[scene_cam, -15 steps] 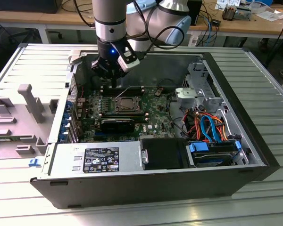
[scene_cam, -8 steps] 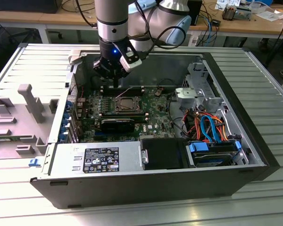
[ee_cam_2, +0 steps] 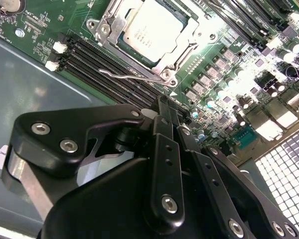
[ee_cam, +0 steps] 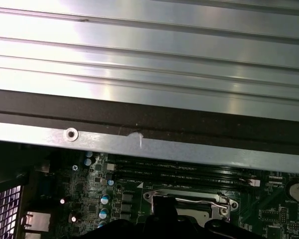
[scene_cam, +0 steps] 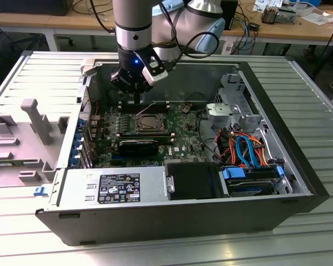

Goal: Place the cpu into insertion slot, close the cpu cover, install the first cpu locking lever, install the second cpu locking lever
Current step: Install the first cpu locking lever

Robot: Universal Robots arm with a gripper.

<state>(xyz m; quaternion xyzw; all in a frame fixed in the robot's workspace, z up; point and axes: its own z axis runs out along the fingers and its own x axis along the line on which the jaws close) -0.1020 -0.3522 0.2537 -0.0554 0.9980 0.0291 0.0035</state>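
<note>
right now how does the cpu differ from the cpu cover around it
The cpu is a solid, dull silver square with a flat top; the cpu cover is a thin metal frame with a square cutout. The cpu sits inside the opening, while the cpu cover lies closed around its edges. Both are silvery metal and lie flat on the green board.

This is an electronics lab or workshop. An open computer case (scene_cam: 172, 216) lies on a ribbed metal work surface (scene_cam: 311, 100), its green motherboard (scene_cam: 139, 133) and coloured cables (scene_cam: 247, 149) exposed. At the far side stand wooden benches (scene_cam: 44, 22) strewn with wires and small parts, and a robot arm (scene_cam: 133, 27) reaches into the case.
</note>
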